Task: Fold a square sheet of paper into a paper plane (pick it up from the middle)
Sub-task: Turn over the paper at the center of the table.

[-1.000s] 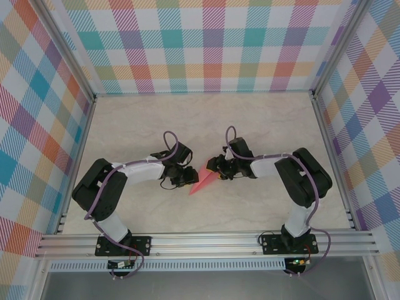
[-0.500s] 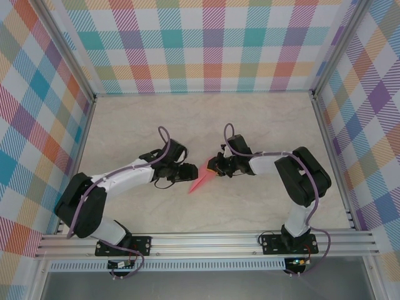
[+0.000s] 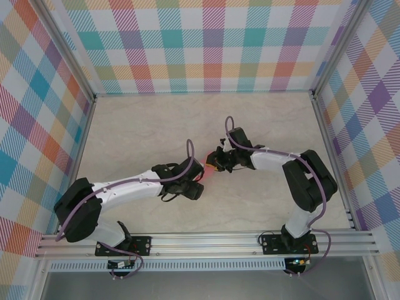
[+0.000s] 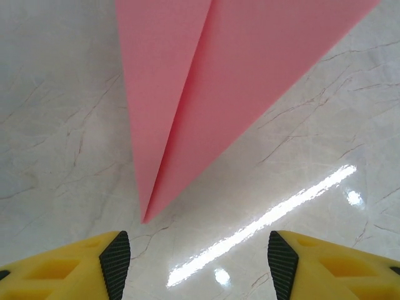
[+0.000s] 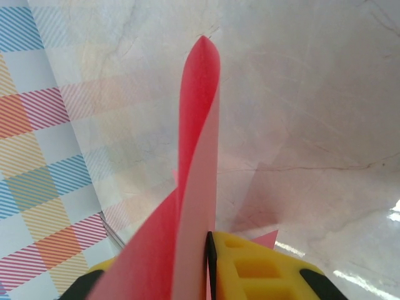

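Observation:
The salmon-pink paper plane [image 4: 187, 94] is a pointed dart with a centre crease. In the left wrist view its tip points down toward my left gripper [image 4: 199, 265], which is open over bare table just short of that tip. My right gripper [image 5: 190, 269] is shut on the plane's other end, and the folded paper [image 5: 199, 125] stands up on edge between its yellow fingers [image 5: 262, 269]. From above, the two grippers face each other at mid-table, left gripper [image 3: 200, 180] and right gripper [image 3: 216, 166]. Just a small pink patch of the plane [image 3: 209, 170] shows between them.
The marble-look tabletop [image 3: 156, 125] is boxed in by checked walls [image 3: 206, 44] at the back and both sides, with aluminium rails [image 3: 206, 240] along the near edge. Both arms reach in toward the centre.
My left arm has lifted and turned near the plane's tip, with its jaws opening. My right gripper has closed on the plane's far end. The left gripper now hides most of the plane from above.

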Tool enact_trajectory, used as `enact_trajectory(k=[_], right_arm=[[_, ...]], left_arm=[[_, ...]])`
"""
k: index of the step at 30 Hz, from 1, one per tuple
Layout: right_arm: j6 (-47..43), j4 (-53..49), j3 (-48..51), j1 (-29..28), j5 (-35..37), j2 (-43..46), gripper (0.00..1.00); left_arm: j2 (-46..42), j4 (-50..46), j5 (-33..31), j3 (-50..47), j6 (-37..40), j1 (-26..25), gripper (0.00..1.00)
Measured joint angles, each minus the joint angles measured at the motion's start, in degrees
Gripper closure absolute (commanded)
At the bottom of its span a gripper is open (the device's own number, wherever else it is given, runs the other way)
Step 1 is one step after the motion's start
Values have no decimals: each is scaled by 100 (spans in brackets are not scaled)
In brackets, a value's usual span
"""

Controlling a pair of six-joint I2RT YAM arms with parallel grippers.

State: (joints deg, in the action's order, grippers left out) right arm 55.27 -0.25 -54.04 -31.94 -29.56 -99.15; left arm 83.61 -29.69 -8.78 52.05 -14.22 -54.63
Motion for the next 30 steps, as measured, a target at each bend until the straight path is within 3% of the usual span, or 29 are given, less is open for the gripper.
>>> enact_trajectory(k=[12,18,30], right_arm=[[0,-442,-94,0,-9,155,83],[2,-531,-96,0,-11,199,82],[0,-669,-232,0,-9,201,81]], left_arm=[[1032,-350,-1449,595,299,-461,44],[1189,-361,-1864,708,400,-529,50],[1237,-358,-2247,708,525,-717,77]])
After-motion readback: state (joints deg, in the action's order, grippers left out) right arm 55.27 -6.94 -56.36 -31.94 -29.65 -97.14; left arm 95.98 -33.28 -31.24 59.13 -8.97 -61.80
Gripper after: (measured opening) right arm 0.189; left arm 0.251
